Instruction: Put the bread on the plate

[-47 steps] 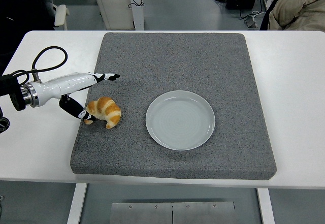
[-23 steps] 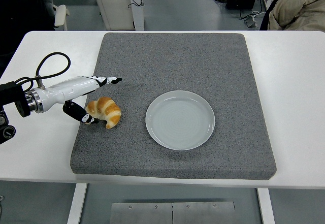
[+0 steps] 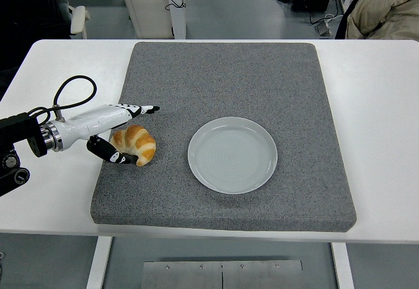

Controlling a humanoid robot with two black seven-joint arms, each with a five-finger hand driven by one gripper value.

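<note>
A golden croissant, the bread [image 3: 139, 145], lies on the left part of the grey mat [image 3: 222, 73]. My left hand [image 3: 138, 134] reaches in from the left and straddles it. The extended fingers [image 3: 141, 110] lie just beyond the bread's far side, and the thumb [image 3: 112, 156] sits against its near side. The hand is open and has not closed on the bread. An empty pale plate [image 3: 232, 154] rests on the mat to the right of the bread, about a hand's width away. My right arm is out of view.
The mat covers most of the white table [image 3: 380, 105]. A black cable [image 3: 72, 86] loops above my left forearm. A person in a beige garment [image 3: 386, 7] sits at the top right, beyond the table.
My left hand has slid to the right, so the fingers and thumb now reach further along both sides of the bread. The bread and plate have not moved.
</note>
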